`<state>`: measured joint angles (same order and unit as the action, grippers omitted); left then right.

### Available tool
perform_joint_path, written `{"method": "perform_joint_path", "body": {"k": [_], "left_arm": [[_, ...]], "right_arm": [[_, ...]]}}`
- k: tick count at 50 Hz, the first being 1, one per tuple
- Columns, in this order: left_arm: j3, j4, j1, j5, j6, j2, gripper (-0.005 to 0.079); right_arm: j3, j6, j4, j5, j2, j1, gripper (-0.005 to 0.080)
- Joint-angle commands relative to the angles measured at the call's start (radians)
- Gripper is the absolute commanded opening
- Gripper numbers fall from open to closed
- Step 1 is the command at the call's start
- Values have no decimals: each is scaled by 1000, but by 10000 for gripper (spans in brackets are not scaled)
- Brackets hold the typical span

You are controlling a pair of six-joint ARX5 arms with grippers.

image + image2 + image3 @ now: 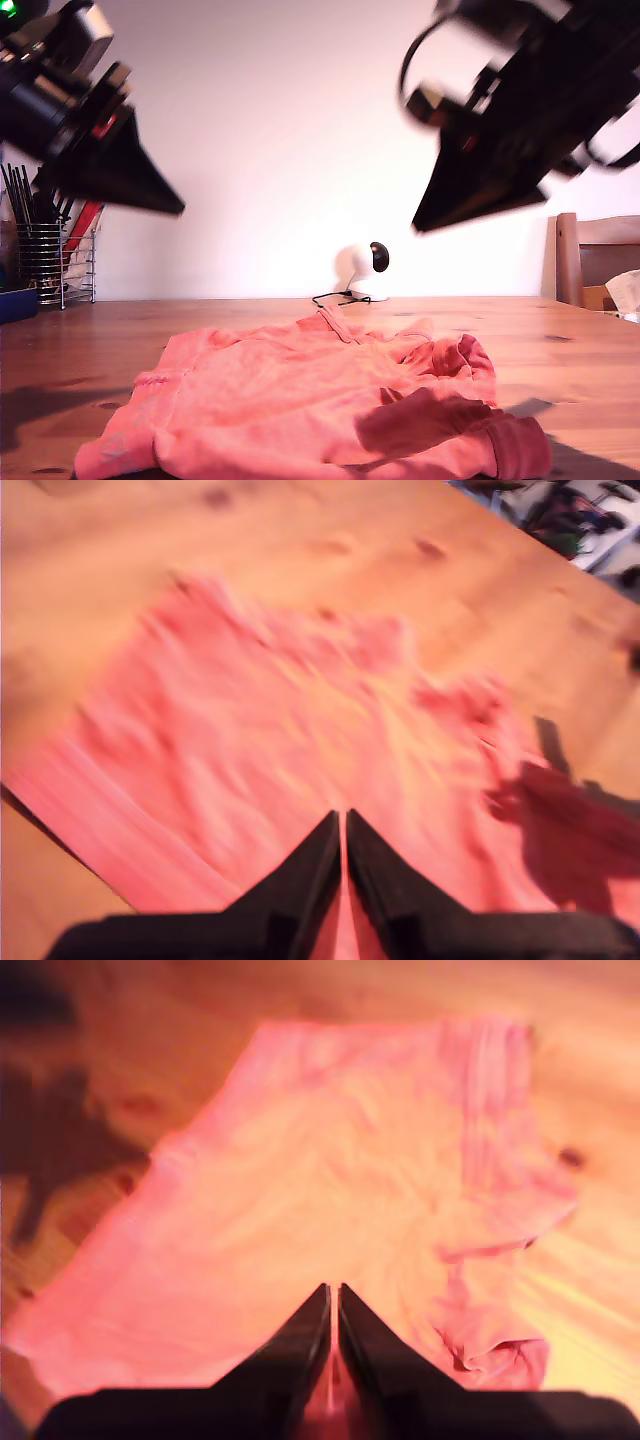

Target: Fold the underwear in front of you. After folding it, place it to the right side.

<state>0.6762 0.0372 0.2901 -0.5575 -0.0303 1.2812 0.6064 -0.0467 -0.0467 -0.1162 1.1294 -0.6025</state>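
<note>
Exterior view alone: white camera behind underwear; both end effectors closed, empty.

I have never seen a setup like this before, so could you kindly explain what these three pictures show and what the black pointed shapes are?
The black pointed shapes are the grippers of two robot arms. One picture comes from a camera standing low on the wooden table, looking across it; both arms hang in the air there, holding nothing. The other two come from cameras riding on the arms, each looking down along its own gripper: my first gripper and my second gripper, both with jaws nearly together and empty. Below them lies the underwear, a rumpled coral garment not yet folded. Behind it sit a small white camera and a wire holder of dark utensils.
</note>
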Motion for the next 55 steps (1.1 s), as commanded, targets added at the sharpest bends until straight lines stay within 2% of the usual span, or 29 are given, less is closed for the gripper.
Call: {"method": "perform_joint_path", "body": {"k": [1, 9, 20, 33, 39, 47, 53, 55], "left_arm": [[-45, -26, -2, -9, 26, -54, -23], [-135, -31, -2, -18, 79, -147, -23], [-278, -40, -2, -25, 126, -259, -23], [-426, -56, -2, -36, 190, -443, -24], [-472, -20, -2, -37, 206, -503, -23], [-479, 108, -2, -48, 256, -515, -23], [-479, 154, -2, -57, 356, -515, -21], [-479, 156, -2, -63, 420, -515, 10]], "right_arm": [[-34, -10, -20, -2, -35, 3, -3], [-57, -8, -109, -15, -105, 3, -3], [-140, -74, -131, -16, -209, 3, -11], [-216, -138, -188, -69, -303, 3, -11], [-237, -140, -192, -75, -319, 3, -11], [-239, -140, -185, -90, -321, 3, -11], [-239, -140, -172, -91, -321, 3, -11], [-239, -140, -168, -91, -321, 3, -11]]}}
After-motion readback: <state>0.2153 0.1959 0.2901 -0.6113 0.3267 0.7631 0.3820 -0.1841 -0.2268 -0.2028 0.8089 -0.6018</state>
